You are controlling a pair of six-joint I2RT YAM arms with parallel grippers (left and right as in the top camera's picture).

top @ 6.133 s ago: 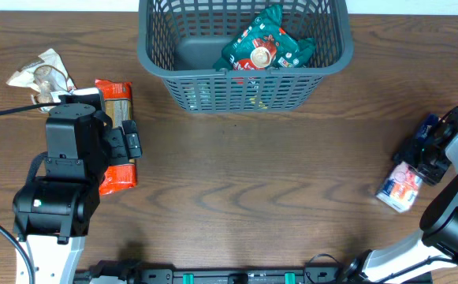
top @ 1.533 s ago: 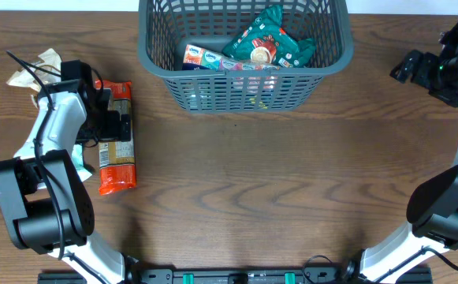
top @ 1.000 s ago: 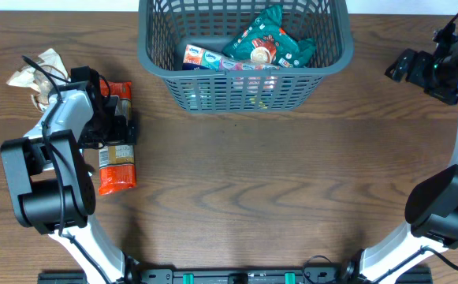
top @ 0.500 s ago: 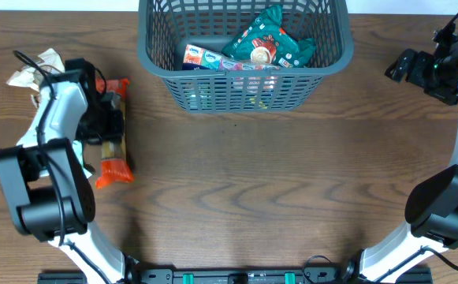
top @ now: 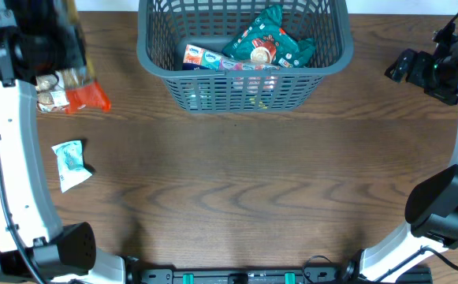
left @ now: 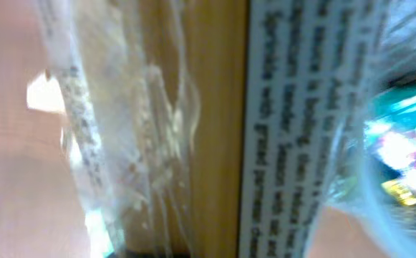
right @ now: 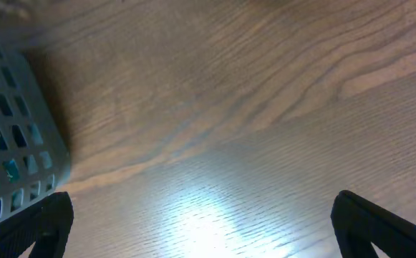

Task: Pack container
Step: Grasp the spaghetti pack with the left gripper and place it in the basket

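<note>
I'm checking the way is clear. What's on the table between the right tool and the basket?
Nothing. In the overhead view, only bare wooden table lies between the right tool and the basket.

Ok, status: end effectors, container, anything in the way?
Left end effector shut on orange packet, held aloft. Right end effector open, empty. Container holds green snack bags; nothing blocking its near side.

The left pincer (top: 55, 65) has lifted the orange-ended packet (top: 75, 91) off the bench (top: 252, 181) toward the top-left corner, uncovering 1 small white-and-green packet (top: 71, 164) lying where the arm stood.
</note>
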